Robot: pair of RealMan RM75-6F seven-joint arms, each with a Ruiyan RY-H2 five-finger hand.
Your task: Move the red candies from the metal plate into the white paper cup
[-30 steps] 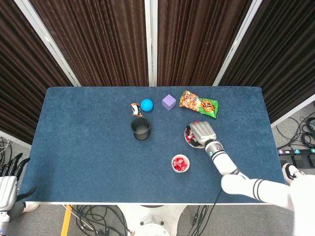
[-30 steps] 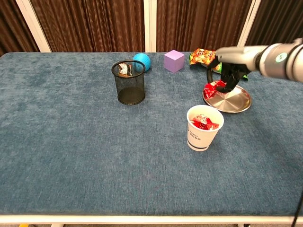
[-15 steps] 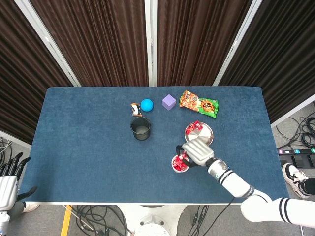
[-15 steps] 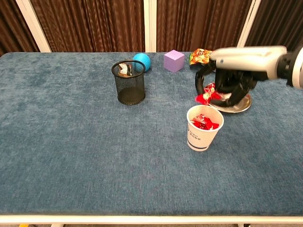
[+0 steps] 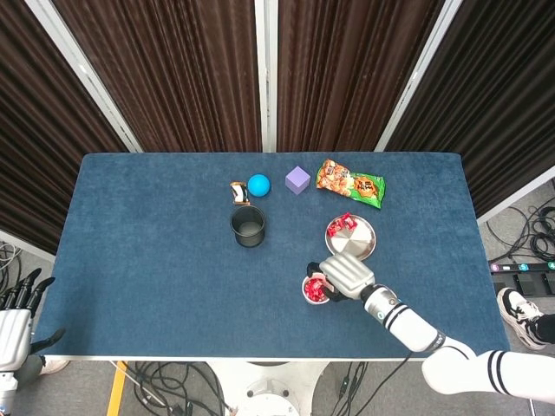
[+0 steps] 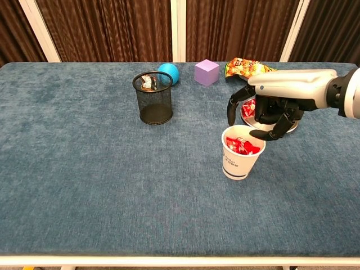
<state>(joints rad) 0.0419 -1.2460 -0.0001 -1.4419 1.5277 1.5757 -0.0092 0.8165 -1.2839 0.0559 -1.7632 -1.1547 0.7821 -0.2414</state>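
The white paper cup (image 6: 242,158) stands near the table's front right and holds several red candies (image 6: 243,147). My right hand (image 6: 271,108) hovers just above and behind its rim, fingers spread, with nothing seen in them. In the head view the right hand (image 5: 344,275) covers part of the cup (image 5: 315,291). Just beyond lies the metal plate (image 5: 354,241), with a red candy (image 5: 345,222) at its far edge. In the chest view the hand hides most of the plate. A red candy (image 6: 248,109) shows between the fingers. My left hand (image 5: 16,319) hangs off the table's front left corner, fingers apart.
A black mesh basket (image 6: 155,101) stands left of the cup. Behind it are a blue ball (image 5: 258,185), a small wrapped snack and a purple cube (image 5: 297,179). An orange snack bag (image 5: 349,183) lies beyond the plate.
My right hand lifted a red candy off the plate, carried it toward the front left over the cup, and let it go; its fingers now stand spread.
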